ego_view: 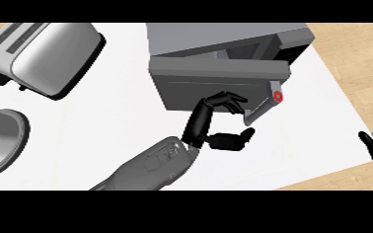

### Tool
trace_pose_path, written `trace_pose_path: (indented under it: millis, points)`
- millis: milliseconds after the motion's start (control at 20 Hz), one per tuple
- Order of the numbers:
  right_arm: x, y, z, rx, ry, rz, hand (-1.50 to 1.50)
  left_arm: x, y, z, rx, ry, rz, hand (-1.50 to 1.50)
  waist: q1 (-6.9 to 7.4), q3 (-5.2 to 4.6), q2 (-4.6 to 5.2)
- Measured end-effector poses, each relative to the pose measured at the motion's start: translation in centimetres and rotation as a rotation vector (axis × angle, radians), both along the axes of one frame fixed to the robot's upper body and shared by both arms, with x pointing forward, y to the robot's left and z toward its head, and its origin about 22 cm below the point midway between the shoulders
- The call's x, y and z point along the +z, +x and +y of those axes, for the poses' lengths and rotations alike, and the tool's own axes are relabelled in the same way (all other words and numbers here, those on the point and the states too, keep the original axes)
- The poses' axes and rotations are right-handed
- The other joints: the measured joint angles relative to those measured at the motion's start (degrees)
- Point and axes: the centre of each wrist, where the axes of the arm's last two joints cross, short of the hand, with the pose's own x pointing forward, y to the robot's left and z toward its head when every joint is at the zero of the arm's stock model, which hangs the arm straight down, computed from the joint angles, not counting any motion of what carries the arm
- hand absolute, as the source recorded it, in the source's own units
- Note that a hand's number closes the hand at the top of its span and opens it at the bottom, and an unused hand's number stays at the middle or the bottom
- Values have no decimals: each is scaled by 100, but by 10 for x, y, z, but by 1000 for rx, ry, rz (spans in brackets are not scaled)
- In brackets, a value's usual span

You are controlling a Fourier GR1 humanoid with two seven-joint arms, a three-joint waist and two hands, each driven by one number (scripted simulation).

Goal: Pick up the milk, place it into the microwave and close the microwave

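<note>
The grey microwave [218,37] stands at the back right of the white counter. Its door [218,76] is swung most of the way across the front, leaving a dark gap at the right. A red button [278,96] shows on the handle at the door's lower right. My left hand [207,121] is open, its fingertips [227,100] resting against the door's outer face and its thumb [235,138] spread out below. No milk shows anywhere; the door hides the microwave's inside. Only the tip of my right hand [364,140] shows at the right edge.
A silver toaster [51,54] lies at the back left. The rim of a round metal pan [11,138] shows at the left edge. The white counter [109,128] ends in wooden floor at the right and front right.
</note>
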Motion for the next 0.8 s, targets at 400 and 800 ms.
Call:
trace_pose_path:
  millis: [400,800]
  points:
    - [52,10,-23,-129,-285,-177,150,19,20,-3,123,-44,41,-150,-209,-15,72]
    - [73,22,-29,-174,-373,-253,150,23,19,-6,159,-107,48,-150,-236,-3,148]
